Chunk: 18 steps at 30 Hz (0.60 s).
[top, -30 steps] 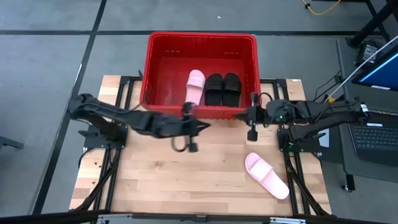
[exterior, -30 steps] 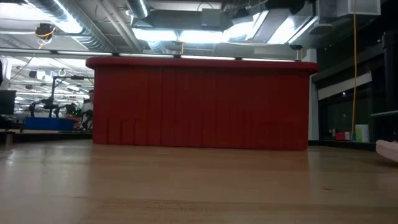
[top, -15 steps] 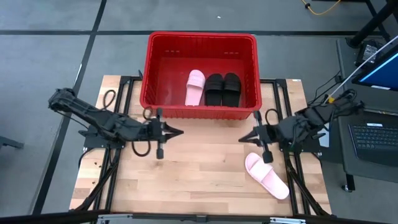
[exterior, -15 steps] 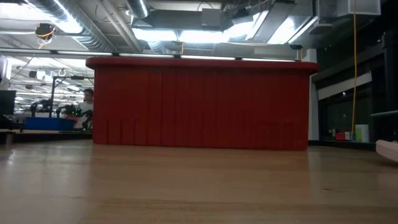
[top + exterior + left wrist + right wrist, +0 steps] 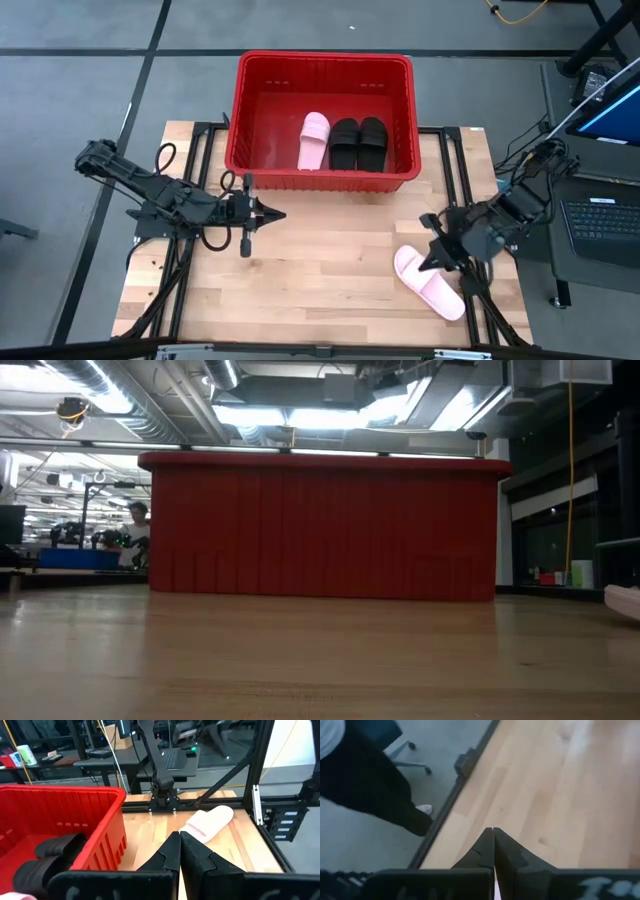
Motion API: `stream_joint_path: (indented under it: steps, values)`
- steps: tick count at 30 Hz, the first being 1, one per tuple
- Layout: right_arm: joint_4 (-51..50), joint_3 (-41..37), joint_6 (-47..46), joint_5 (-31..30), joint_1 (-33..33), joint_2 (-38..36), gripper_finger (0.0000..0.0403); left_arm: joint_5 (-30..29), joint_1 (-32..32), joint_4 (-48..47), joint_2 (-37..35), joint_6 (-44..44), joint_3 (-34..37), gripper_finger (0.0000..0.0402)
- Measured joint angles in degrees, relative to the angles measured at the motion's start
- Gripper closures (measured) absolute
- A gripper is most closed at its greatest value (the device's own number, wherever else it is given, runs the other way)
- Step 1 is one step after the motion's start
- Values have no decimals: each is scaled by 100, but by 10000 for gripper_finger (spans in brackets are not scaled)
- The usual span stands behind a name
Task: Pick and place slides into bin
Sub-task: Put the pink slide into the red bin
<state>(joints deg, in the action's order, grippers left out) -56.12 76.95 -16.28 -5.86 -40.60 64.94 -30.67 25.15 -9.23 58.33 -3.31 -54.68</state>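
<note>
The red bin [image 5: 325,62] stands at the table's far middle; it also shows in the low view [image 5: 325,525] and the left wrist view [image 5: 75,815]. In it lie one pale pink slide [image 5: 314,140] and two black slides [image 5: 358,143], soles down. The other pink slide [image 5: 428,283] lies flat on the table at the near right; it also shows in the left wrist view [image 5: 207,822]. My left gripper [image 5: 278,213] is shut and empty, left of the table's middle. My right gripper [image 5: 428,264] is shut and empty, high above that slide's far end.
Bare wooden table [image 5: 320,290] spreads in front of the bin. Black frame rails [image 5: 470,300] run along both table sides. A laptop [image 5: 605,225] stands off the right edge. A person's dark leg [image 5: 375,785] shows beyond the table in the right wrist view.
My left gripper has drawn back from in front of the bin toward the table's left edge. My right gripper has gone from the bin's front right corner toward the near edge, high above the pink slide on the table. The slides have not moved.
</note>
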Motion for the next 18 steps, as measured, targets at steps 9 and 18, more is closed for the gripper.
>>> stream_joint_path:
  steps: [9, 18]
  values:
    - [-494, 0, -1476, -656, -774, 330, 400, 15, 0, -39, 2, -15, 0, 397]
    - [-2146, 953, -2746, -517, -1502, 1592, 401, 13, 0, -149, 2, -2, 0, 397]
